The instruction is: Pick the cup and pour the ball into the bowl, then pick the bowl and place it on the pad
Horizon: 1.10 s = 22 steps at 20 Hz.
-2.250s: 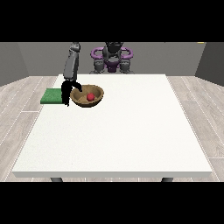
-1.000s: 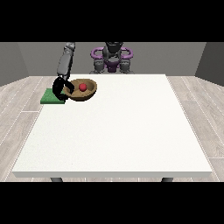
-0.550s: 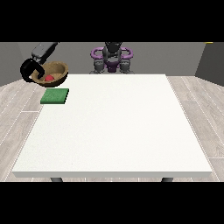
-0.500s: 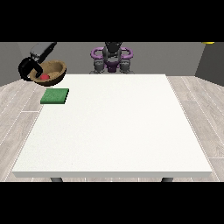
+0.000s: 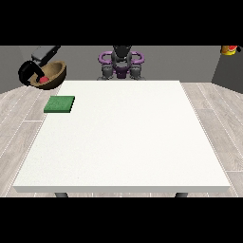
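Tilted bowl (image 5: 51,74), mouth toward view's left, in curled robot hand (image 5: 28,72) beyond green pad (image 5: 60,104).

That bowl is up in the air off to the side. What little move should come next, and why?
Probably bring the bowl back over the table and down towards the green pad. The robot hand at the view's left holds it in the air beyond the table's edge, tilted, with the red ball inside, and the pad lies bare.
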Motion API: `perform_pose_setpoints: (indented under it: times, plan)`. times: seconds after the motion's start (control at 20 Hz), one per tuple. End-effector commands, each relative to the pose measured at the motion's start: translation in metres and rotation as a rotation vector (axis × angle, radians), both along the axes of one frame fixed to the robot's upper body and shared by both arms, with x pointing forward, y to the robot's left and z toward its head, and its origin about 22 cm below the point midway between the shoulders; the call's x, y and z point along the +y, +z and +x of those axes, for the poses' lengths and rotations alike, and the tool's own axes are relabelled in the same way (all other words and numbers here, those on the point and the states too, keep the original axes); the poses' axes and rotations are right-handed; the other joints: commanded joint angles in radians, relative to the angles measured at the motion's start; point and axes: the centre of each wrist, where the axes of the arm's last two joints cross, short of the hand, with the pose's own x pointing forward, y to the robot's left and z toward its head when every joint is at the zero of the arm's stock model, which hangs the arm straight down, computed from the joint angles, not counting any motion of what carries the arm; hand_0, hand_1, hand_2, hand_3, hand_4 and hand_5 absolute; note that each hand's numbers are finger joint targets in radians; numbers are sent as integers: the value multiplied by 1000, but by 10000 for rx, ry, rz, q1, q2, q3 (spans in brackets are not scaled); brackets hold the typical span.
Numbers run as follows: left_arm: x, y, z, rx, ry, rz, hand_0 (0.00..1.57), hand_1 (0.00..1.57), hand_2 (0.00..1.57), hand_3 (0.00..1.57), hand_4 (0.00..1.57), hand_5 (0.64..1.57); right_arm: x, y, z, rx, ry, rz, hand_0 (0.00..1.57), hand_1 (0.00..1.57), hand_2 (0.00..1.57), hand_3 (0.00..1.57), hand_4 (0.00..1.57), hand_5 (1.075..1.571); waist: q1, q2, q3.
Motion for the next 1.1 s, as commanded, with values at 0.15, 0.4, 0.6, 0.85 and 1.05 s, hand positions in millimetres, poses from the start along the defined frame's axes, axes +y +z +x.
perform_pose_setpoints:
  times: [0.15, 0.4, 0.6, 0.85, 1.05]
  plan:
    - [25, -4, -12, -87, 170, -44, 0, 0, 0, 0, 1208, 1553, 33, -31, 13, -355, 28, 820, 1571, 1571, 1571, 444, 1060, 1569, -63, 260, 5]
    - [26, -19, -13, -366, 451, -59, 0, 0, 0, 0, 1204, 1555, 41, -39, 17, 84, 378, 1197, 1571, 1571, 1571, 579, 1010, 1571, -251, 211, 3]
    - [28, 23, -14, -689, 424, 390, 0, 0, 0, 0, 1199, 1559, 32, -19, 27, -983, -462, 2621, 1571, 1571, 1571, 738, 905, 1569, -208, 565, 15]
    - [14, 3, -7, -495, 179, 194, 0, 0, 0, 0, 1192, 1563, 7, -14, 13, -670, -1474, 1098, 1571, 1571, 1571, 1087, 0, 1550, -70, 452, 11]
    - [40, 13, -21, -733, 464, 105, 0, 0, 0, 0, 1195, 1561, 2, 3, 16, -984, -1575, 1319, 1508, 1508, 1412, 824, 0, 1552, -195, 694, 3]
